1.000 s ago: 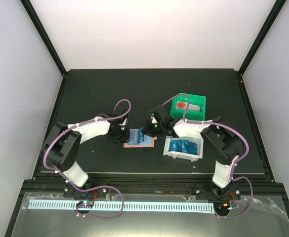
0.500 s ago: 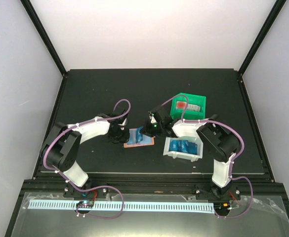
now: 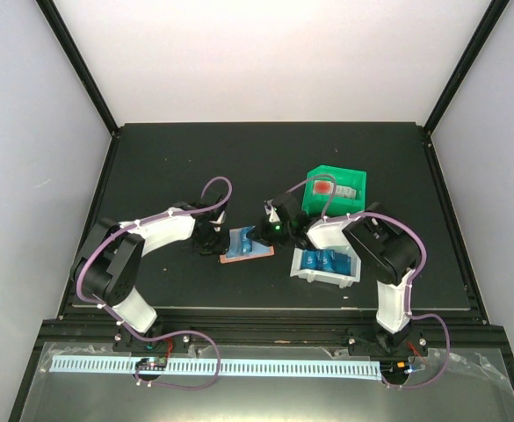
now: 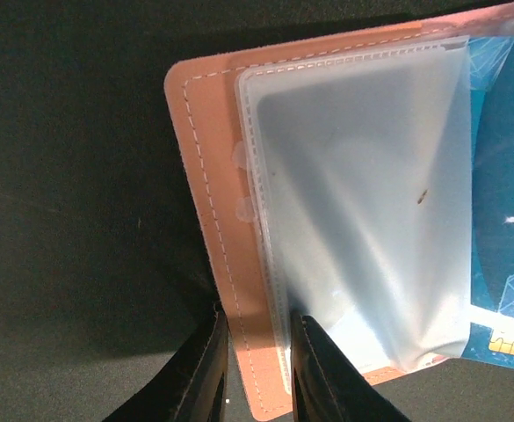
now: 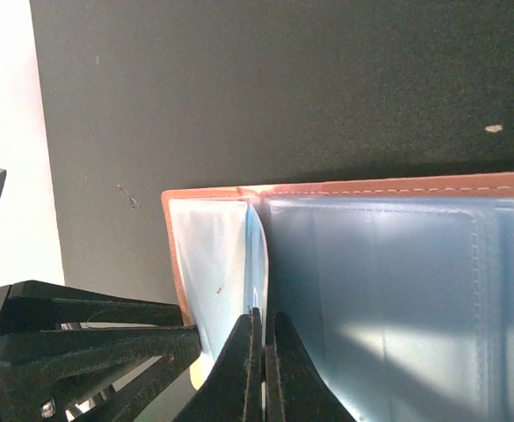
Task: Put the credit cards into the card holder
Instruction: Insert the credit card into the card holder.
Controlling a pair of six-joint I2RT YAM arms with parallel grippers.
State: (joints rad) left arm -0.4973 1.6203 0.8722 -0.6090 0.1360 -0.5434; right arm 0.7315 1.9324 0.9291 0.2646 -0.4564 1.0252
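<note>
The salmon-pink card holder [image 3: 236, 256] lies open on the black table between my two grippers. My left gripper [image 3: 217, 242] is shut on its left edge; in the left wrist view the fingertips [image 4: 258, 315] pinch the pink cover [image 4: 213, 176] and the frosted pocket stitched over it. A bright blue credit card [image 4: 507, 202] shows beyond that pocket. My right gripper [image 3: 261, 236] comes in from the right. Its jaws [image 5: 263, 321] are shut on a thin blue credit card [image 5: 259, 255], seen edge-on and standing near the fold of the card holder [image 5: 371, 187].
A white bin [image 3: 327, 280] holding more blue cards [image 3: 322, 260] sits just right of the card holder, under my right arm. A green bin [image 3: 349, 202] with small items stands behind it. The left gripper's black body shows at the lower left of the right wrist view [image 5: 81, 343].
My right arm has folded in and its gripper has edged left toward the card holder's fold. The left gripper has stayed at the left edge.
</note>
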